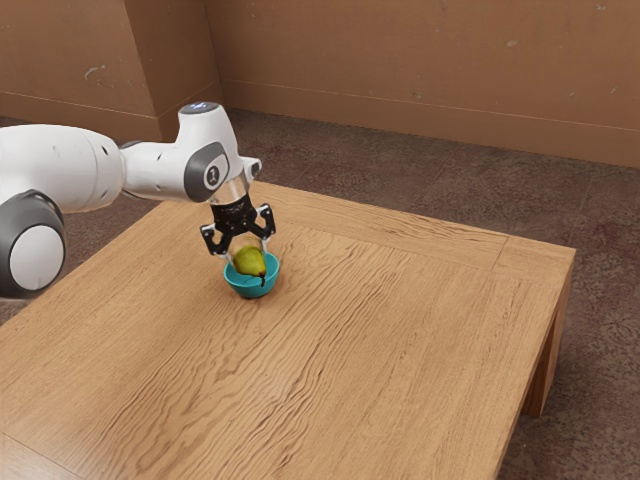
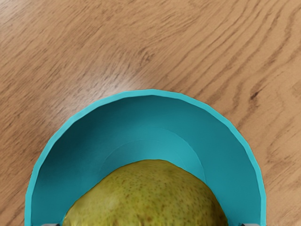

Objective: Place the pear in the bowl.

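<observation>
In the exterior view my gripper (image 1: 250,252) is low over the bowl, its fingers wide apart on either side of the pear. The green-yellow pear (image 1: 249,263) is within the teal bowl (image 1: 252,287), its top above the rim and its underside hidden by the bowl's wall. From the wrist camera, the speckled pear (image 2: 150,197) lies inside the round bowl (image 2: 61,155). Fingertips just enter at the lower edge, with teal gaps between them and the pear.
The bowl stands on a wooden table (image 1: 400,350) with visible grain. Dark carpet (image 1: 400,170) surrounds the table, and a brown wall (image 1: 430,60) rises behind it. My arm reaches in from the exterior view's left.
</observation>
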{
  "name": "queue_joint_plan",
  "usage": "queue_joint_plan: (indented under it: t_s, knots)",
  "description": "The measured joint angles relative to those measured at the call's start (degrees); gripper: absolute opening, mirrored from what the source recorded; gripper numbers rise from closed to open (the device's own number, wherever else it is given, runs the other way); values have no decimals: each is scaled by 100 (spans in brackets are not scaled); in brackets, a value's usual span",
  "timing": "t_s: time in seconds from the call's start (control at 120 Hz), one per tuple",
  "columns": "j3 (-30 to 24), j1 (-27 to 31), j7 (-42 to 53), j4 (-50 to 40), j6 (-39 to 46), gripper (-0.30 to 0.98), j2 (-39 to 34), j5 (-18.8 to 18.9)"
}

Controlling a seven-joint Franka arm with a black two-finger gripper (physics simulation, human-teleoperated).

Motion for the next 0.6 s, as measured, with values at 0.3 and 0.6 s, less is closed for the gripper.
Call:
queue_joint_plan:
  t_s: [0.3, 0.6]
  knots:
    - [0, 1, 110, 1, -24, 64, -14, -35]
    - [-79, -18, 170, -80, -315, 67, -703, -45]
